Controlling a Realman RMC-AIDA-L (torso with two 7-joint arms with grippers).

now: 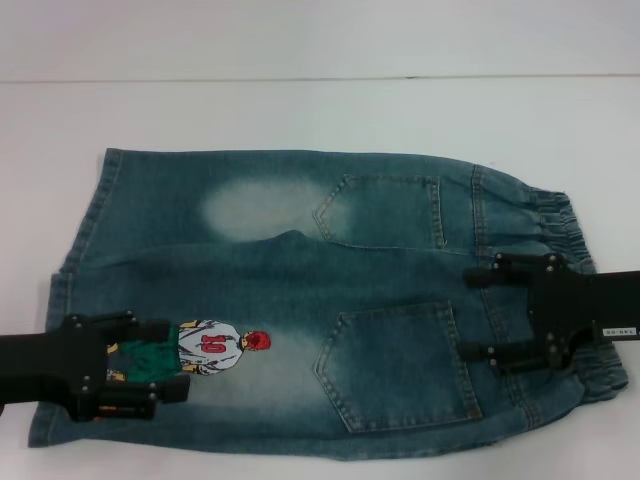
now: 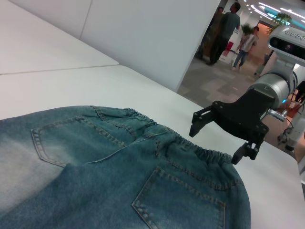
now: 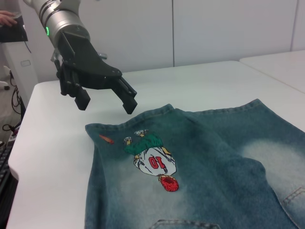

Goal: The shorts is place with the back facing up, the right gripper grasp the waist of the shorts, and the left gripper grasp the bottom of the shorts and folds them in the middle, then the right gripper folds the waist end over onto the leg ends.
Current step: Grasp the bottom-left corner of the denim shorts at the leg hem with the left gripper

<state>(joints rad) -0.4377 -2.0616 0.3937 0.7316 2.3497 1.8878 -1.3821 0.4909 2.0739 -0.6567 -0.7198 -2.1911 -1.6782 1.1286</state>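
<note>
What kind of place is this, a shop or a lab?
Probably a robot demo area in an open office or exhibition hall: blue denim shorts lie on a plain white table, white partition walls stand behind, and people stand in a lit corridor.

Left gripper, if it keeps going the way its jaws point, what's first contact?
Most likely the shorts. The left gripper hangs open, jaws angled down over the leg ends near the cartoon print. Denim hem comes first, though exact height is unclear.
</note>
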